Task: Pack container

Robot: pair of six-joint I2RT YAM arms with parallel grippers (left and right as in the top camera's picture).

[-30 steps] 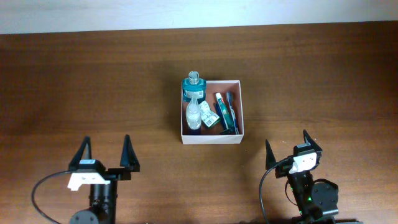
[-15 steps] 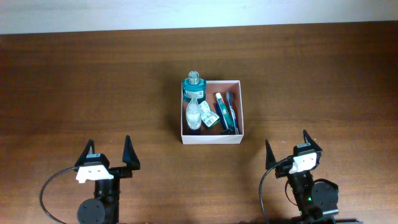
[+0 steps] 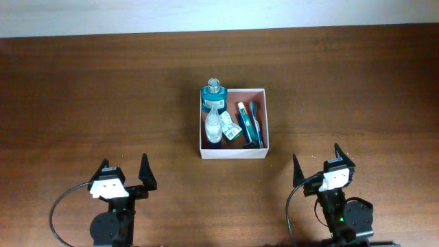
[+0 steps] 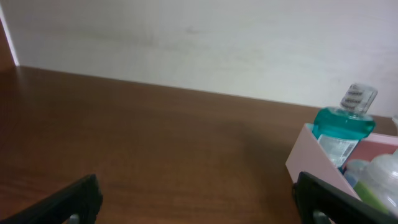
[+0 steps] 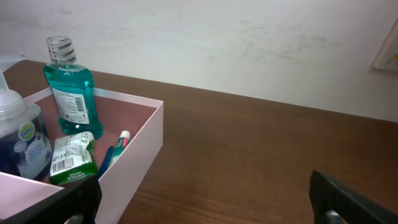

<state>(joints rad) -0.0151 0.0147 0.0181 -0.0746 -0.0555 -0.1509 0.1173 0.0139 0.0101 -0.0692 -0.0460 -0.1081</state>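
Note:
The container, a shallow white-walled box with a reddish-brown inside, sits at the table's middle. In it stand a teal mouthwash bottle and a clear pump bottle, with a green packet and a blue toothbrush lying beside them. My left gripper is open near the front left, well apart from the box. My right gripper is open at the front right. The left wrist view has the box wall at its right; the right wrist view has the box wall at its left. Both grippers hold nothing.
Dark wooden table all around the box. A white wall runs along the table's far edge. Black cables loop beside each arm base at the front.
My left gripper has drawn back toward the front edge and shifted slightly right, still open. The right arm and the box contents have not moved.

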